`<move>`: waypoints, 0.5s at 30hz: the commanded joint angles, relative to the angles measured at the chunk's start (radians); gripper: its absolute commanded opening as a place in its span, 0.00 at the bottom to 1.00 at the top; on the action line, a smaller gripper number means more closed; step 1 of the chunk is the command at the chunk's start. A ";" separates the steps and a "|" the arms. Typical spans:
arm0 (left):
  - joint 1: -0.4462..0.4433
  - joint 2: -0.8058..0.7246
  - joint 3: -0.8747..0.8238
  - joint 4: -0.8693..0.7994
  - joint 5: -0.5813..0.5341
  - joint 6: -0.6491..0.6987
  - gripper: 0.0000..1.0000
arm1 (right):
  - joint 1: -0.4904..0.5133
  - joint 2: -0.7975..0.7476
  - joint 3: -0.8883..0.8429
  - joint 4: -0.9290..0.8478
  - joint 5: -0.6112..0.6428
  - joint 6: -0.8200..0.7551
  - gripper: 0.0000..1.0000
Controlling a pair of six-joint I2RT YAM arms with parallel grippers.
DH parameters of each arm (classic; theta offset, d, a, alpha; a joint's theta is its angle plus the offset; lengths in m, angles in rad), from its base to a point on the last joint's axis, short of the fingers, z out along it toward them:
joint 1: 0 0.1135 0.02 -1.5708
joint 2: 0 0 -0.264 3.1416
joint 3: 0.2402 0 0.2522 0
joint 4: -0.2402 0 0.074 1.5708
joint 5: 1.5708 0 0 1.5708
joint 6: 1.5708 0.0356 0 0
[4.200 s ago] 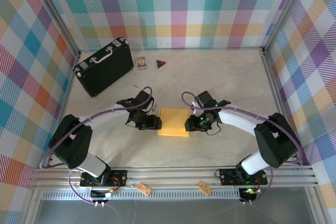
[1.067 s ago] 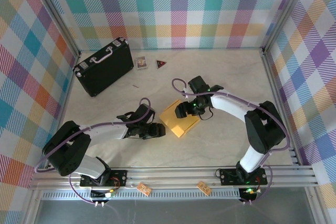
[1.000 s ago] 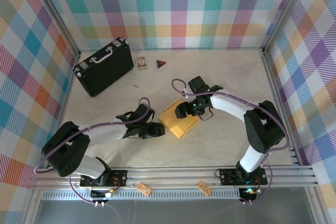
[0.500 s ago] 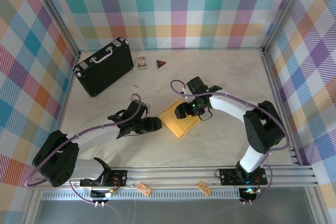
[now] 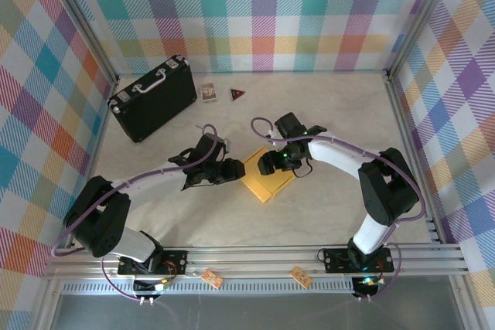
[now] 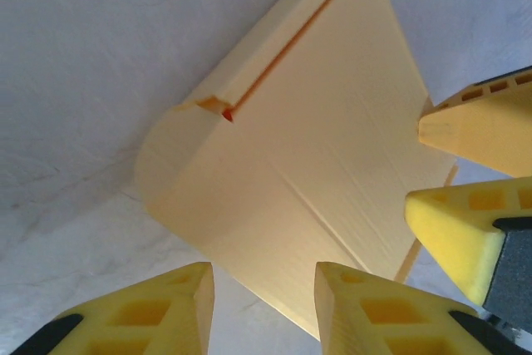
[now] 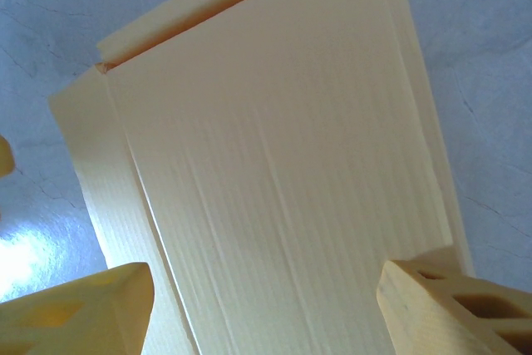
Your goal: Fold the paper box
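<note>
Wide right claw (image 7: 264, 276) perhaps touches paper box (image 7: 274, 147); left claw (image 6: 262, 270) half-open at its edge.

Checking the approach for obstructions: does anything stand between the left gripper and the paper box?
Nothing visible does. The left gripper sits right at the left corner of the paper box, and the right gripper is over its opposite side, out of that path.

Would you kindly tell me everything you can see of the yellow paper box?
The paper box is mustard-yellow cardboard, folded flat, lying diagonally on the table. One end has a rounded flap, and a slit runs along one long edge. The right gripper straddles its far end with wide jaws; the left gripper, jaws apart, is at its left corner. Contact is unclear.
</note>
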 commanded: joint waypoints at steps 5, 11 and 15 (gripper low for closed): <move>0.096 -0.004 0.084 -0.108 0.016 0.197 0.42 | 0.003 0.055 -0.005 -0.052 0.040 -0.019 0.73; 0.120 0.097 0.063 0.059 0.172 0.246 0.36 | 0.003 0.072 0.015 -0.063 0.035 -0.013 0.73; 0.122 0.154 0.069 0.088 0.179 0.274 0.36 | 0.003 0.070 0.030 -0.078 0.033 -0.014 0.73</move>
